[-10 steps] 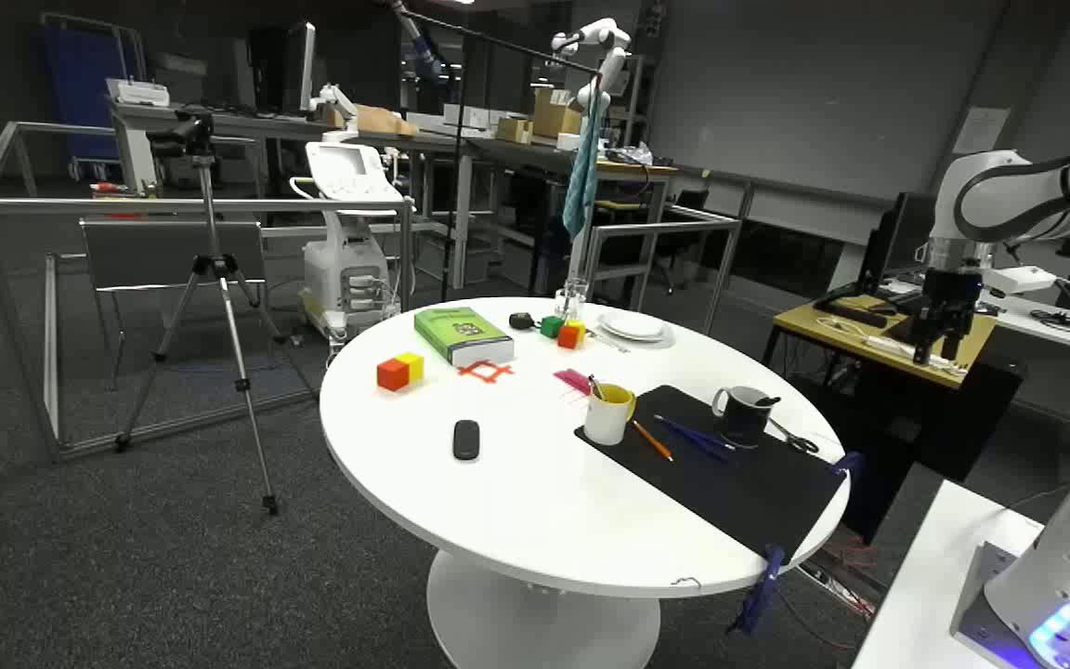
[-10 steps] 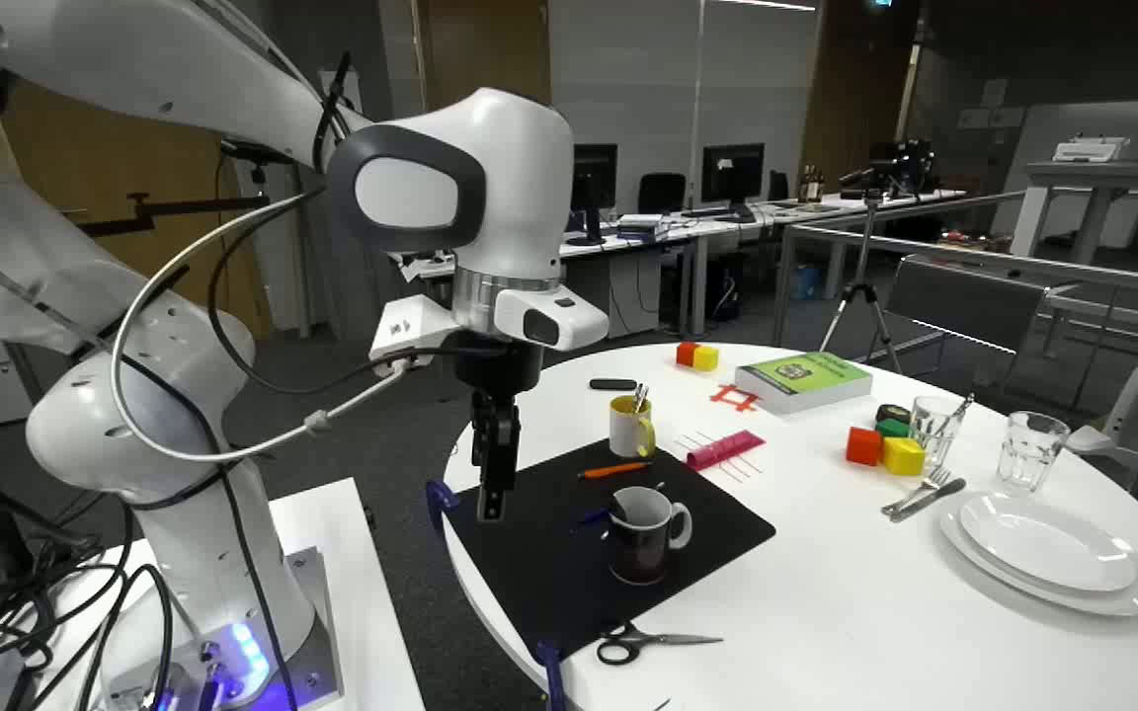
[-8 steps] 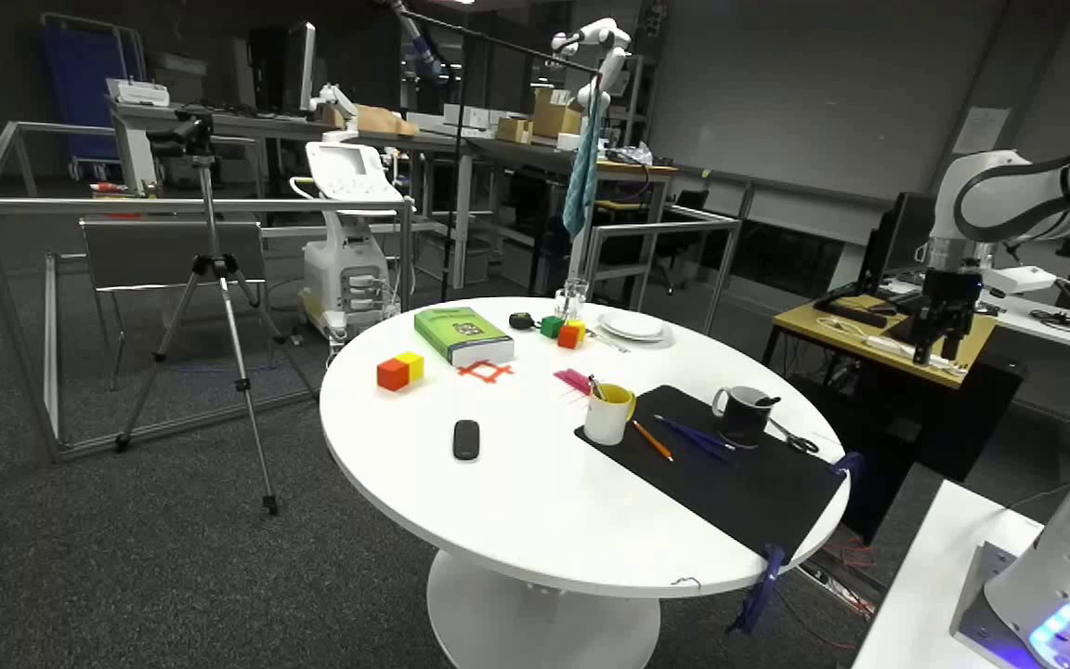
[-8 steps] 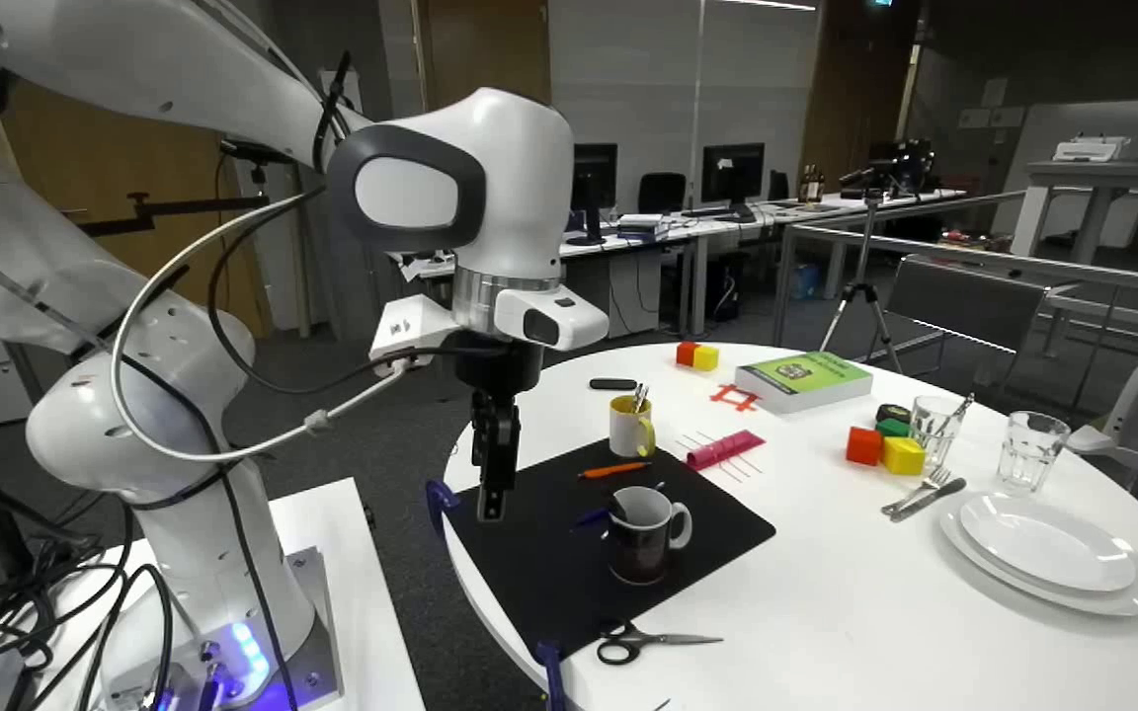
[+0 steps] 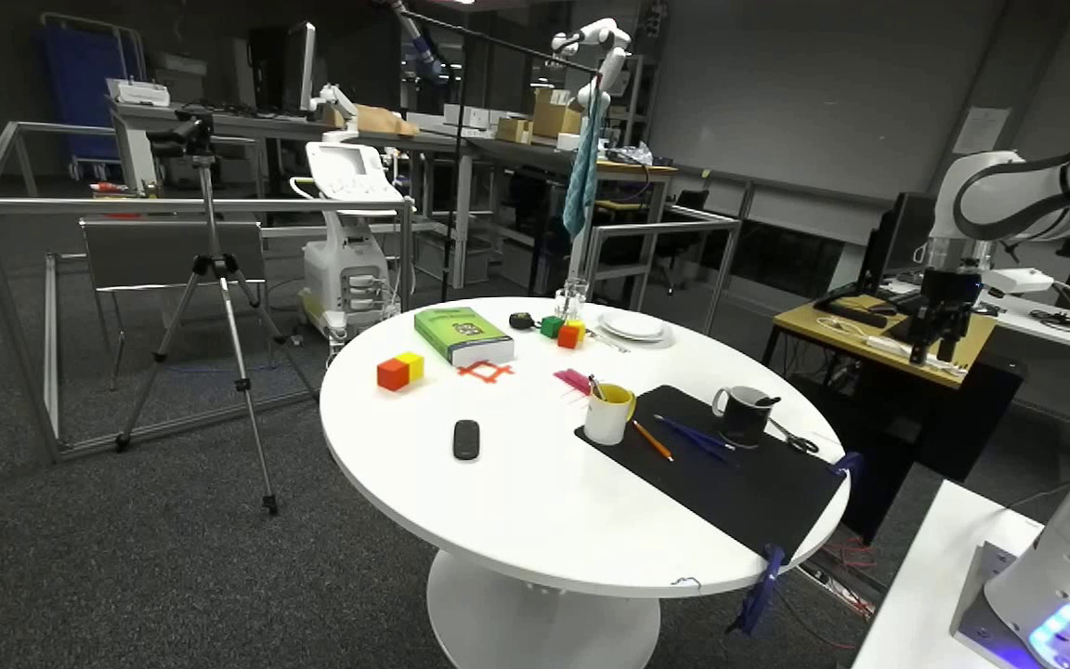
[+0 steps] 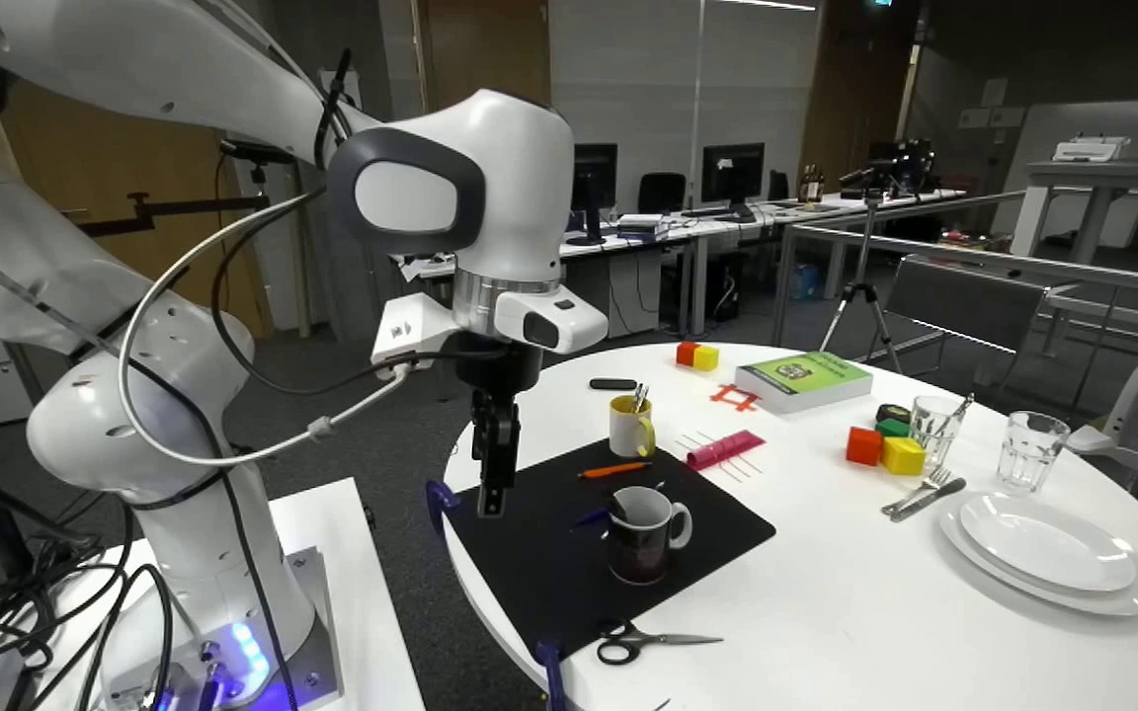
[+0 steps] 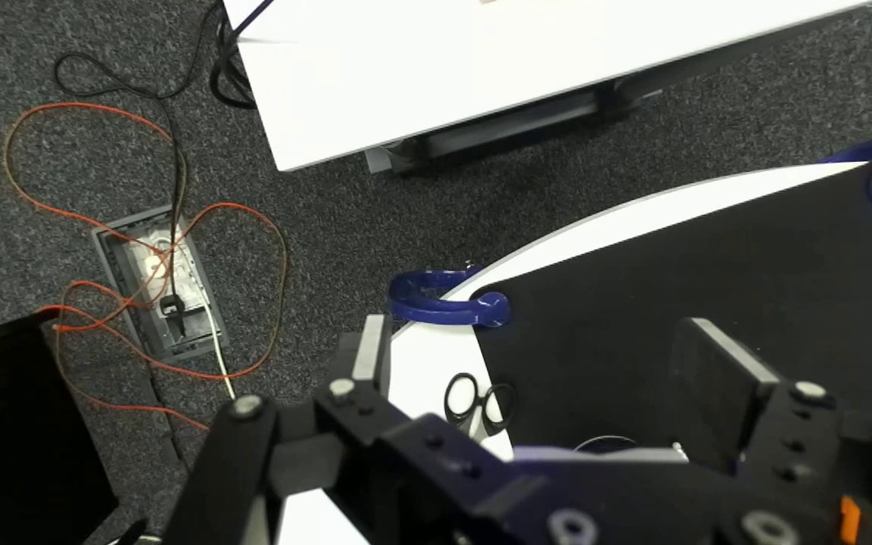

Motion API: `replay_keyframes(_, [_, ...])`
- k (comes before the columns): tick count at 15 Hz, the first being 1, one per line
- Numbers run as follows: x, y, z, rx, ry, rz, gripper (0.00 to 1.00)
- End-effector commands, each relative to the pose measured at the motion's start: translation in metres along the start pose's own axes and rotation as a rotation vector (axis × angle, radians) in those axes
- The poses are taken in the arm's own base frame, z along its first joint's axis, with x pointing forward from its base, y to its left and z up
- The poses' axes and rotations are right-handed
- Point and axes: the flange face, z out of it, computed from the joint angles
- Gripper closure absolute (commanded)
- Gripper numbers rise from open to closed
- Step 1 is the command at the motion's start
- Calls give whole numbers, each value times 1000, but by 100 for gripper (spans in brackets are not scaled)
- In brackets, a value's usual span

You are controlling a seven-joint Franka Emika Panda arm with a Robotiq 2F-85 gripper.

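Observation:
My gripper [image 7: 538, 333] is open, its fingers wide apart with nothing between them. In an exterior view the gripper [image 6: 492, 506] hangs above the near edge of the black mat [image 6: 549, 583]. Closest on the mat are the dark-and-white mug [image 6: 640, 553] with something dark inside, an orange pen [image 6: 614, 470] and a partly hidden blue pen. Scissors [image 6: 643, 642] lie at the mat's corner; their handles [image 7: 460, 397] show beyond the fingers in the wrist view. A white mug with yellow inside [image 6: 631, 434] holds pens. The gripper touches none of these.
Blue clamps [image 7: 443, 306] grip the table edge. Farther over stand a green book [image 6: 806, 375], red and yellow cubes [image 6: 695, 356], more cubes [image 6: 863, 446], glasses [image 6: 1031, 449], cutlery [image 6: 925, 499] and white plates [image 6: 1043, 543]. A pink piece [image 6: 725, 449] and a black case [image 6: 613, 384] lie between.
The arm and gripper have shifted very slightly, with no real change in height. The objects on the table have not moved.

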Motion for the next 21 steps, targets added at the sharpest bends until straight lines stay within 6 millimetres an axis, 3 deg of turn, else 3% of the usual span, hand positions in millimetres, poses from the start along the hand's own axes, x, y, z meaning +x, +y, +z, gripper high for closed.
replay_keyframes(1, [1, -3, 2, 88, 15, -23, 0])
replay_keyframes(16, [12, -1, -16, 165, 268, -40, 0])
replay_keyframes(21, [17, 1, -15, 166, 221, -16, 0])
